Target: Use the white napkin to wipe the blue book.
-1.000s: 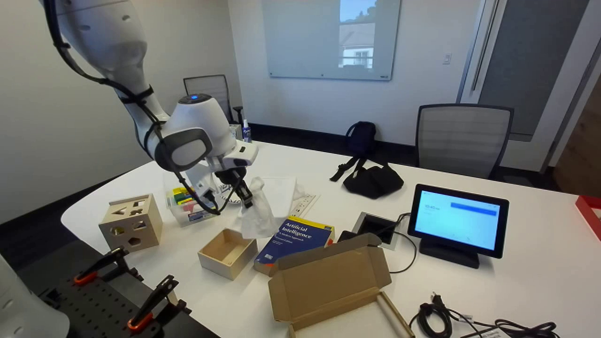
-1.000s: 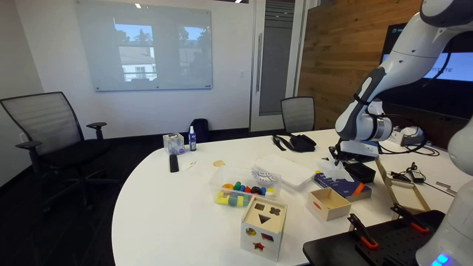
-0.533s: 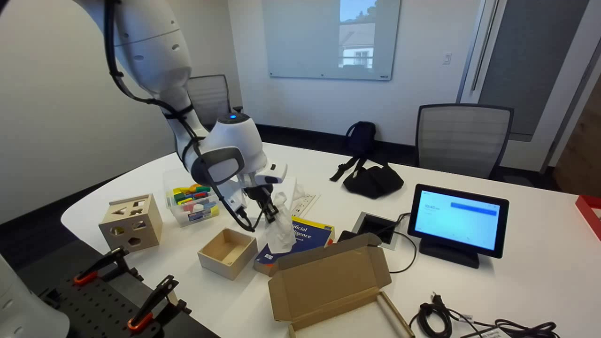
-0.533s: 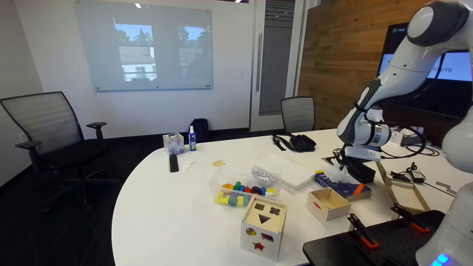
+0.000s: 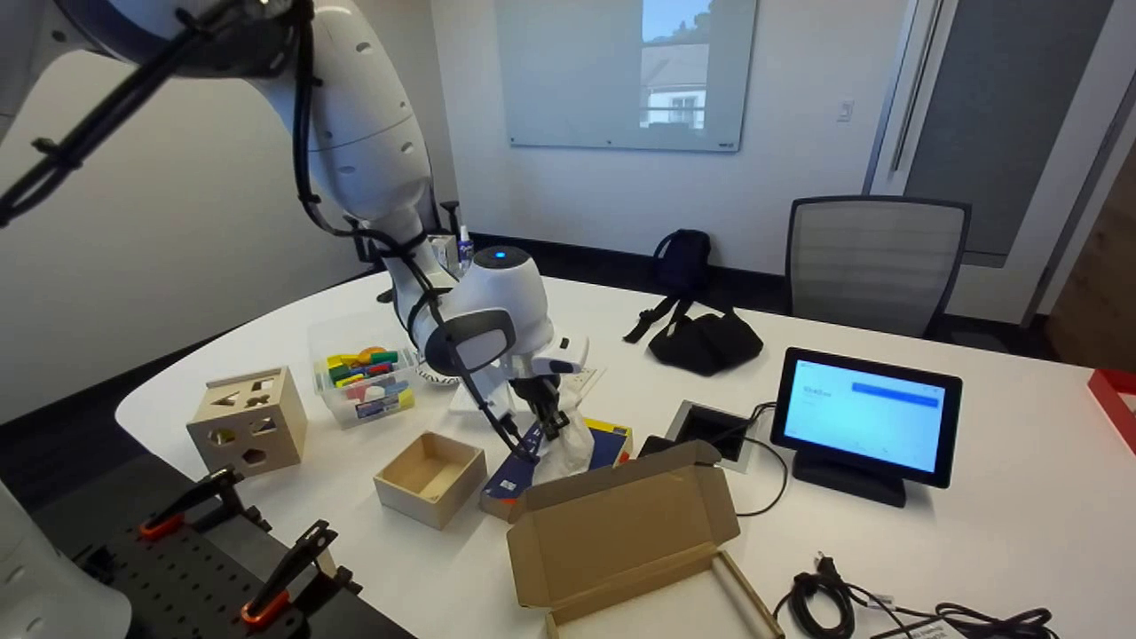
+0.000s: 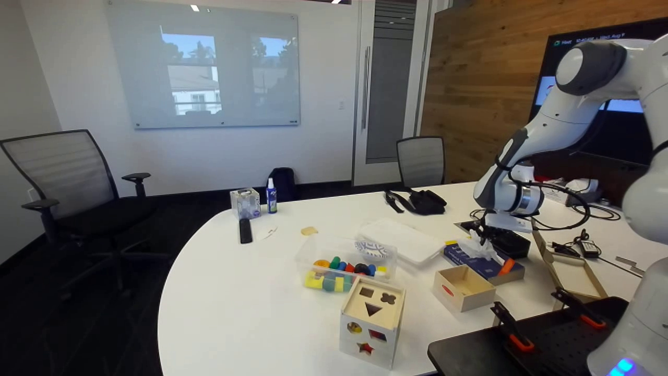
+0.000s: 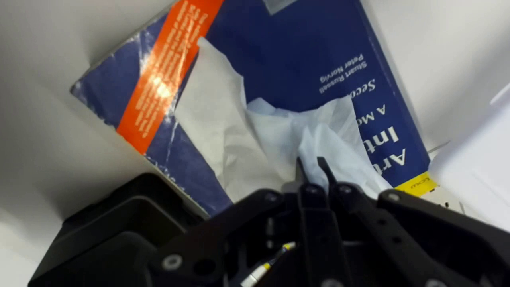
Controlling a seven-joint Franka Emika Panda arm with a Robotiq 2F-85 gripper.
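Observation:
My gripper (image 7: pixel 310 163) is shut on the white napkin (image 7: pixel 247 147), with a fold of it pinched between the fingertips. The napkin is thin, crumpled and hanging loosely. It lies across the cover of the blue book (image 7: pixel 279 71) in the wrist view. The book is flat on the table, navy with an orange stripe and a yellow band. In both exterior views the gripper (image 5: pixel 552 428) (image 6: pixel 482 240) is low over the middle of the book (image 5: pixel 508 484) (image 6: pixel 490 267), with the napkin (image 5: pixel 568 451) (image 6: pixel 480 250) spread below it. The napkin hides part of the cover.
An open cardboard box (image 5: pixel 621 541) stands close beside the book. A small wooden box (image 5: pixel 432 479) is on the book's other side. A black object (image 6: pixel 510 243) borders the book. A flat white thing (image 6: pixel 402 241), a tub of blocks (image 5: pixel 364 382) and a tablet (image 5: pixel 865 426) are also around.
In an exterior view, the gripper has moved right and down with the napkin, from the book's left edge to over its middle. The grip on the napkin has stayed shut. The book has not visibly moved.

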